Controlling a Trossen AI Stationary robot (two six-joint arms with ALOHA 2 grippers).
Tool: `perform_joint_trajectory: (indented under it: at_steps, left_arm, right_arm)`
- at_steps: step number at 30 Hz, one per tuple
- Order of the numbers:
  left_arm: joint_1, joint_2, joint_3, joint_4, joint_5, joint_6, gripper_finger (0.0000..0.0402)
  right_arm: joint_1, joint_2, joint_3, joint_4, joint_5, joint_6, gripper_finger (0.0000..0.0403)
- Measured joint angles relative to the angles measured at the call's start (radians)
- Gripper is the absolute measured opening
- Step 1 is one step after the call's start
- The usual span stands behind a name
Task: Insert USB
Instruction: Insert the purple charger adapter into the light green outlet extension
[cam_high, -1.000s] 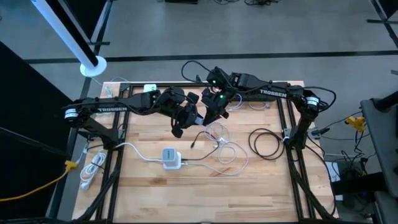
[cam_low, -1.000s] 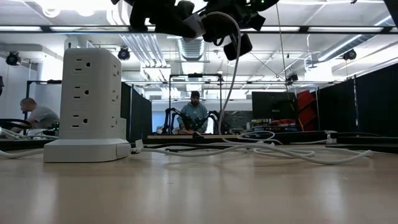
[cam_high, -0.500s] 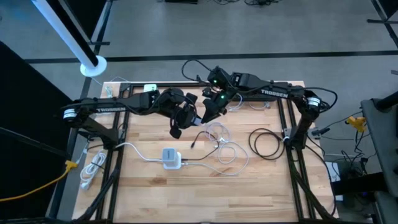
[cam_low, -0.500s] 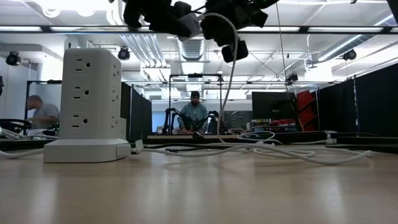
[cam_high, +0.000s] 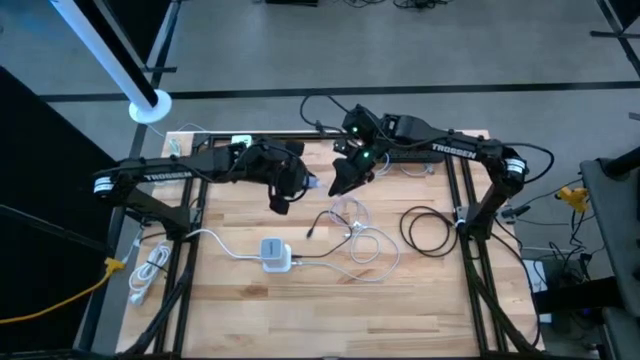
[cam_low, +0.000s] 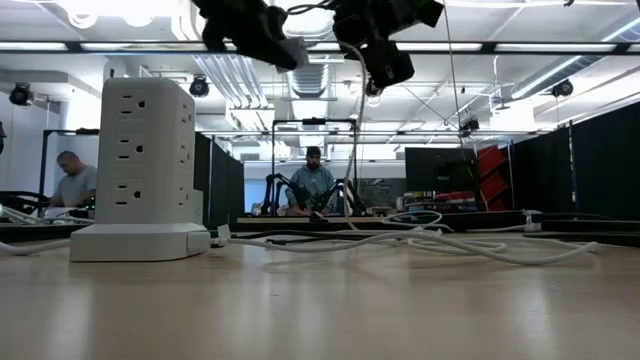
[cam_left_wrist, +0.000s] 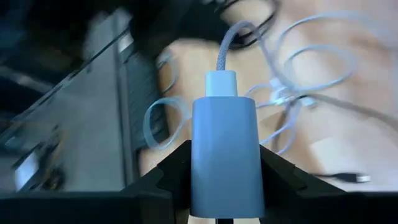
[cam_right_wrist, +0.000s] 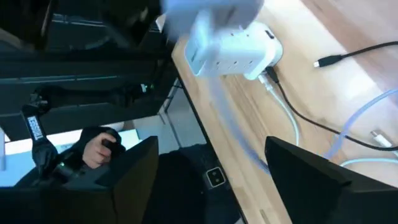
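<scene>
USB charger block: a white charger block (cam_left_wrist: 224, 155) is seen held in the left gripper (cam_left_wrist: 224, 186), whose jaws are closed on its sides; a braided white cable (cam_left_wrist: 227, 50) with a white plug is seated in its far end.
Charger position: in the high view the block (cam_high: 312, 184) is held above the far middle of the desk (cam_high: 320, 310), just right of the left gripper (cam_high: 290, 185).
Cable run: the cable (cam_low: 352, 160) is shown in the low view hanging from above down to a loose white tangle on the desk.
Right gripper: the right gripper (cam_high: 345, 180) is placed just right of the block, apart from it; its jaws are spread wide and nothing is held between them, as the right wrist view shows.
Power strip tower: a white outlet tower (cam_low: 145, 170) is seen standing upright at near left in the low view; from above only its square top (cam_high: 275, 253) is shown, near the desk's centre.
Other cables: a black coiled cable (cam_high: 428, 230) is laid at the right of the desk; a white cord bundle (cam_high: 150, 272) is laid at the left edge.
Only in the low view: two seated people are seen in the room beyond the desk, one at far left (cam_low: 68, 185) and one at centre (cam_low: 313, 180).
Only in the right wrist view: a bare hand (cam_right_wrist: 99, 149) is visible below the desk edge.
</scene>
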Motion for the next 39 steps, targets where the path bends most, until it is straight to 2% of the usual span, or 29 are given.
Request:
perform_joint_trajectory:
  at_steps: [2, 6, 10, 14, 17, 20, 29, 31, 39]
  left_arm:
    - [0.001, -0.002, 0.000, 0.000, -0.049, -0.002, 0.0118]
    - [-0.001, -0.011, -0.001, 0.019, -0.058, -0.027, 0.0118]
    - [-0.007, -0.023, -0.001, 0.018, -0.064, -0.058, 0.0118]
    - [-0.007, -0.040, -0.002, 0.020, -0.065, -0.070, 0.0118]
    - [-0.007, -0.046, -0.002, 0.027, -0.065, -0.078, 0.0118]
    - [-0.007, -0.047, -0.002, 0.040, -0.065, -0.081, 0.0118]
    - [-0.006, -0.039, -0.002, 0.046, -0.065, -0.116, 0.0118]
    - [-0.006, -0.039, -0.002, 0.048, -0.066, -0.117, 0.0118]
    - [-0.006, -0.038, -0.005, 0.110, -0.086, -0.157, 0.0118]
  right_arm:
    - [-0.001, -0.006, 0.000, 0.001, 0.054, -0.009, 0.0290]
    - [-0.007, -0.021, 0.000, 0.016, 0.152, -0.030, 0.0301]
    - [-0.006, -0.035, 0.000, 0.081, 0.170, -0.033, 0.0300]
    - [-0.007, -0.050, 0.000, 0.156, 0.188, -0.032, 0.0282]
    - [-0.006, -0.053, 0.000, 0.175, 0.188, -0.013, 0.0253]
    - [-0.003, -0.053, 0.000, 0.186, 0.188, -0.008, 0.0207]
    - [-0.001, -0.047, 0.000, 0.230, 0.195, -0.009, 0.0022]
    - [-0.001, -0.047, 0.000, 0.238, 0.195, -0.008, 0.0008]
    - [-0.001, -0.045, 0.002, 0.239, 0.212, -0.008, 0.0004]
